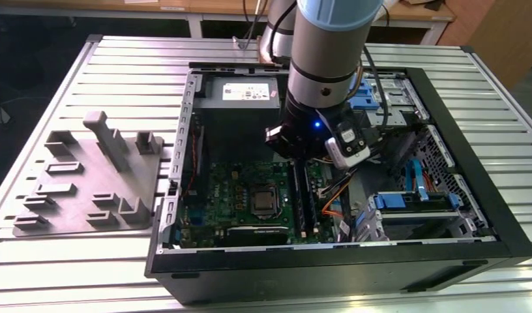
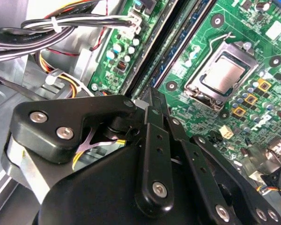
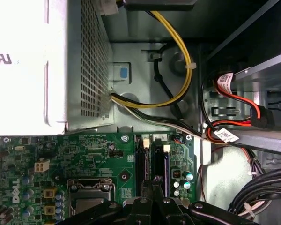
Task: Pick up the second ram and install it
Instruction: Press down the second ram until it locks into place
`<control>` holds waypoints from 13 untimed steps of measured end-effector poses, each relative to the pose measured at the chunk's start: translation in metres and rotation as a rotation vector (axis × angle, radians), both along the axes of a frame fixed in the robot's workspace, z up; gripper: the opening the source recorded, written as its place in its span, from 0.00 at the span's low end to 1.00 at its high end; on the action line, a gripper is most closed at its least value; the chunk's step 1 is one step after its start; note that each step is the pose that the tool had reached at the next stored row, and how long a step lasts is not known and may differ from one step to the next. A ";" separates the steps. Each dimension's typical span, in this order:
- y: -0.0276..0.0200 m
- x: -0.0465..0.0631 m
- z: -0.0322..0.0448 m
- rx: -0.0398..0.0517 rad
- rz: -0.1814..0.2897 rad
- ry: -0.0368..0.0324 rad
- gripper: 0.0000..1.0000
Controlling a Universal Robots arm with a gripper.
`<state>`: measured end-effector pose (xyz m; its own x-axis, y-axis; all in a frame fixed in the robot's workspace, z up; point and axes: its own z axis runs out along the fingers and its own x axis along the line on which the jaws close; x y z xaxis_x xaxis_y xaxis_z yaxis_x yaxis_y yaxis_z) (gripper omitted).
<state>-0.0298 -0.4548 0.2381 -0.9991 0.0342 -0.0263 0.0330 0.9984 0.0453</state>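
Over the open black computer case (image 1: 336, 267) lying on its side on the ribbed metal bench (image 1: 92, 261), the grey and pale blue robot arm (image 1: 327, 59) reaches straight down, its black tool (image 1: 297, 158) low over the large green motherboard (image 1: 235, 195), right above the long black memory slots (image 1: 302, 202). From where I stand, the second ram, a thin dark circuit-board stick, seems to stand on edge in the slots just under the tool, seen in the first wrist view (image 3: 159, 166) as a dark strip beside another slot, though I cannot tell whether it is fully seated. The tool's black fingers (image 3: 150, 206) sit close together at the slot line in the first wrist view, and in the second wrist view the tool (image 2: 152, 101) comes to a narrow tip over the same slots; whether it pinches the stick or merely presses on it, I cannot tell. The square silver processor socket (image 2: 222, 77) lies just beside the slots. A grey perforated power-supply box (image 3: 61, 70) sits at one end of the case, with yellow and black cables (image 3: 178, 61) looping away from it. On the bench, at the exterior view's left, rests a grey moulded holder tray (image 1: 83, 189) with upright posts, well apart from the tool
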 end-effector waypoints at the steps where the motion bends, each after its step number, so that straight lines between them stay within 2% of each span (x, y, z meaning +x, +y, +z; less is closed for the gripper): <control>1: 0.0008 0.000 -0.0002 0.0000 0.000 0.0000 0.10; 8: 0.0087 0.000 -0.0022 0.0005 -0.001 0.0000 0.10; 13: 0.0109 0.000 -0.0058 0.0005 -0.002 0.0000 0.10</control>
<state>-0.0298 -0.4439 0.2323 -0.9990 0.0361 -0.0262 0.0349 0.9983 0.0458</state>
